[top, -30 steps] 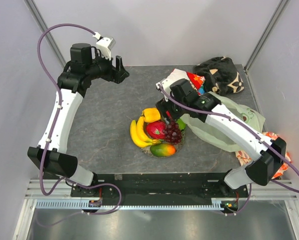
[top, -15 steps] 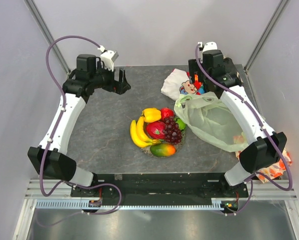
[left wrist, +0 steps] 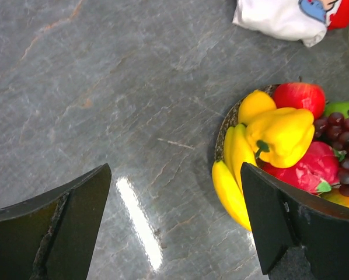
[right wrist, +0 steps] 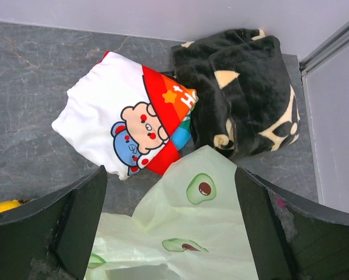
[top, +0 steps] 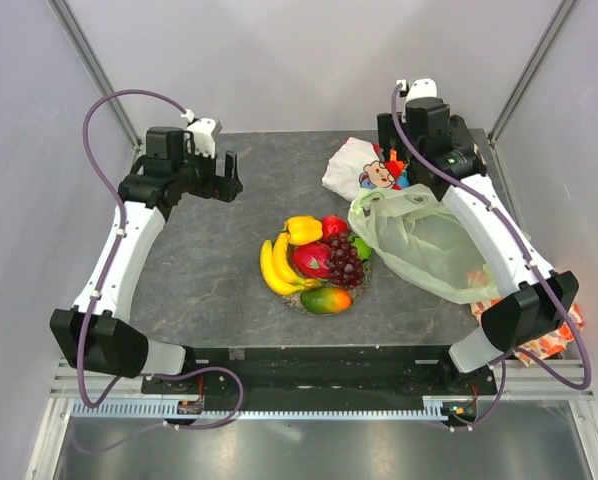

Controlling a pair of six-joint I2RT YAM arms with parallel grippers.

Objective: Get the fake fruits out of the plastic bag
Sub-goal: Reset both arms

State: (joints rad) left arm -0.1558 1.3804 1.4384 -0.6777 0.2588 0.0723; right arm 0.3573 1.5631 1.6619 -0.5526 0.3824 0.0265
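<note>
The fake fruits are all heaped on a round woven dish in the middle of the grey, stone-patterned tabletop. There is a bunch of glossy yellow plastic bananas on the left. A yellow pepper and a red apple sit at the far side, with a pink dragon fruit in the centre. Dark purple grapes and a green lime are on the right, and a red-and-green mango is at the near edge.

The thin, crinkly, pale green plastic bag, printed with little avocados, lies slumped just right of the dish, its edge right up against the fruit. Something orange shows faintly through its near right end, but I can't tell what.

The left fingers are spread wide with nothing between them, held above bare tabletop at the far left, well apart from the dish. The right fingers are likewise wide apart and holding nothing, up at the far right over the bag's far end.

Beyond the bag sits a folded white cloth with a cartoon print, and just right of it a rumpled black plush cloth. An orange patterned cloth peeks out at the near right edge.
</note>
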